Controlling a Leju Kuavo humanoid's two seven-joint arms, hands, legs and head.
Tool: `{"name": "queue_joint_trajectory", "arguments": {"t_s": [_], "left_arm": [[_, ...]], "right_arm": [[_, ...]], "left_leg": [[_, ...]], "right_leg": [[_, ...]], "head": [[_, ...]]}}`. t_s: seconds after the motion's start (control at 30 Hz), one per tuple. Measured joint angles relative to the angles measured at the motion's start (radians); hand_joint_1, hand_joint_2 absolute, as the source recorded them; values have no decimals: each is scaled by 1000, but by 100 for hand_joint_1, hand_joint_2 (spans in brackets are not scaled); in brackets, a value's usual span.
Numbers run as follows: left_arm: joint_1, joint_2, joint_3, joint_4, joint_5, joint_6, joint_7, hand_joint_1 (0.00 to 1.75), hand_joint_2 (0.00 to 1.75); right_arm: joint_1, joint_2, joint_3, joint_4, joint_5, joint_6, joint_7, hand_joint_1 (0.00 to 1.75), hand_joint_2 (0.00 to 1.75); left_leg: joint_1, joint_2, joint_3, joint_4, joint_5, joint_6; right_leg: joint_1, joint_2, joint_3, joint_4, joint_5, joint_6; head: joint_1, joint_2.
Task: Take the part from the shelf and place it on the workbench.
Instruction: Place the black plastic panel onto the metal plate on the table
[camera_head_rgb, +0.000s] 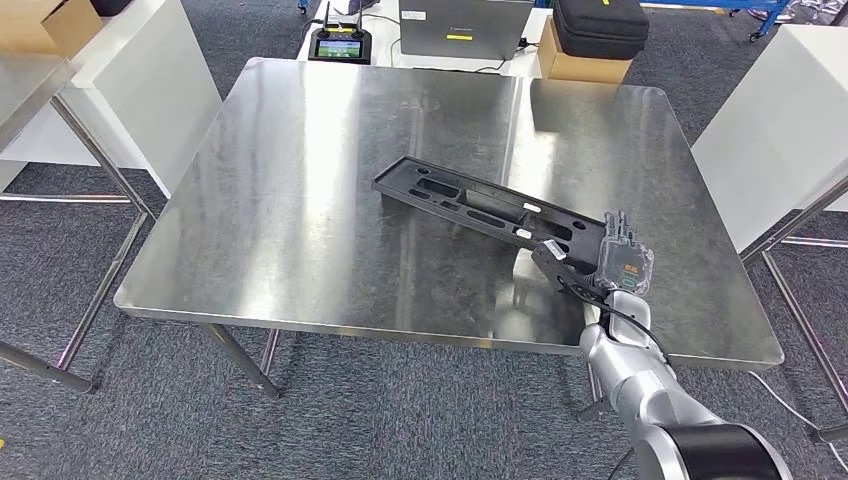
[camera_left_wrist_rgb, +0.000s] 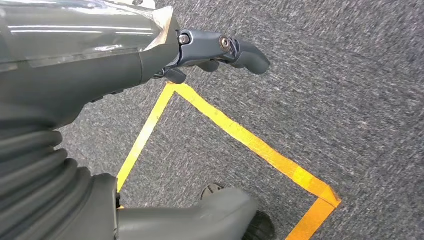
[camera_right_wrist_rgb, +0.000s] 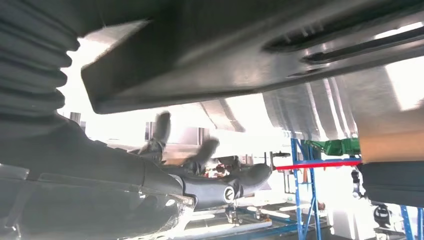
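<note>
Workbench: square brushed-steel table (camera_head_rgb: 300, 200) on thin legs, carrying the part
Part: long black moulded plastic tray-like piece (camera_head_rgb: 480, 205), lying diagonally from the table's middle toward its near right corner, apparently flat on the steel
Right hand (camera_head_rgb: 620, 262): at the part's near-right end; its fingers are open, not gripping it
Left hand (camera_left_wrist_rgb: 210, 50): hanging over grey carpet with yellow tape (camera_left_wrist_rgb: 250, 142), fingers curled, holding nothing
Risk: pulling away while fingers catch could drag the part toward the near right corner
</note>
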Motion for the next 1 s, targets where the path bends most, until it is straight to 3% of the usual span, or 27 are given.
{"name": "queue_joint_trajectory", "arguments": {"t_s": [0.23, 0.57, 0.67, 0.8, 1.0], "left_arm": [[-1, 1, -4, 0, -10, -32, 35, 0, 0], [-1, 0, -4, 0, -29, -60, 47, 0, 0], [-1, -2, -1, 0, -32, -63, 47, 0, 0], [-1, -5, 13, 0, -31, -55, 47, 0, 0], [-2, -10, 29, 0, -31, -50, 46, 0, 0]], "right_arm": [[10, 0, -26, -19, -4, 0, -29, 0, 0], [32, 14, -54, -116, -115, 12, -185, 0, 0], [71, 28, -55, -245, -227, 45, -265, 0, 0], [177, 64, -31, -551, -475, 111, -415, 0, 0], [283, 94, 34, -898, -560, 124, -455, 0, 0]], "left_leg": [[0, 0, 1, 0, 0, 0], [0, 0, 0, 0, 0, 0], [0, 0, 1, 0, 0, 0], [0, -1, 0, 0, 0, 0], [2, -1, 2, 0, -3, -4]], "right_leg": [[0, 0, -3, 0, 0, 0], [1, 0, 6, 0, 0, 0], [3, 0, 7, 0, 0, 0], [3, -1, 7, 0, 0, 0], [3, -1, -1, 0, -5, -1]], "head": [[0, 0], [0, 0], [0, 0], [0, 0], [0, 0]]}}
